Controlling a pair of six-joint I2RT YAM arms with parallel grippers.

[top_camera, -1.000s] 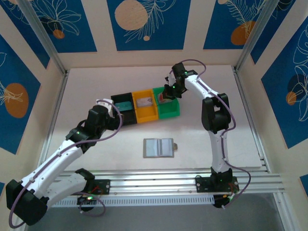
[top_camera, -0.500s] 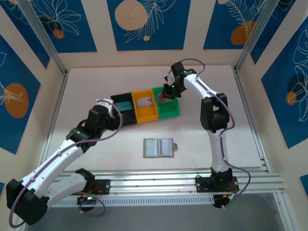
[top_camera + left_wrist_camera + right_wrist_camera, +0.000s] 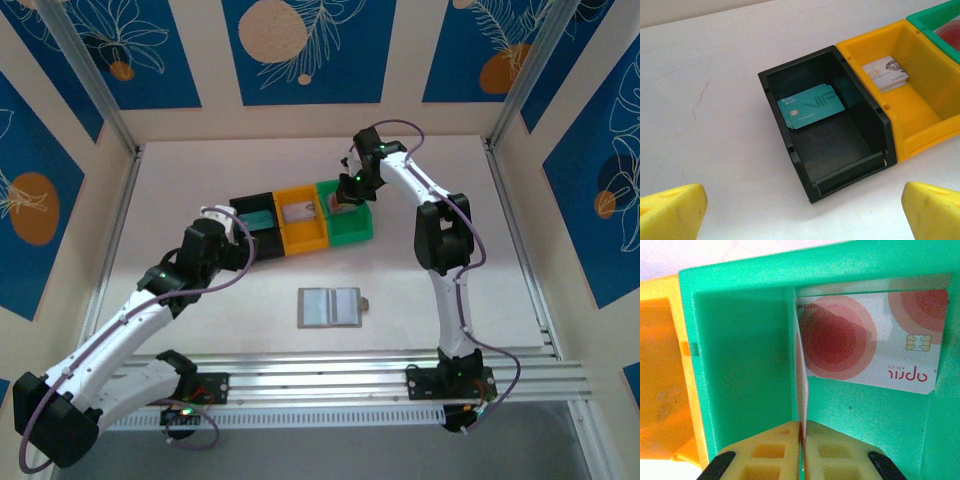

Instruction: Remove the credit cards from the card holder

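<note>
Barely shifted, right fingers (image 3: pixel 775 450) still pinch a card (image 3: pixel 801 390) edge-on.

We are looking at a white table (image 3: pixel 450 300), its surface bearing a thin hairline mark (plain in the left wrist view). Sitting on it toward the far side, in a touching row, are a black bin (image 3: pixel 250 203), an orange bin (image 3: pixel 305 243) and a green bin (image 3: pixel 352 232). A card holder (image 3: pixel 330 307) is lying open and flat nearer us, well apart from them.
</note>
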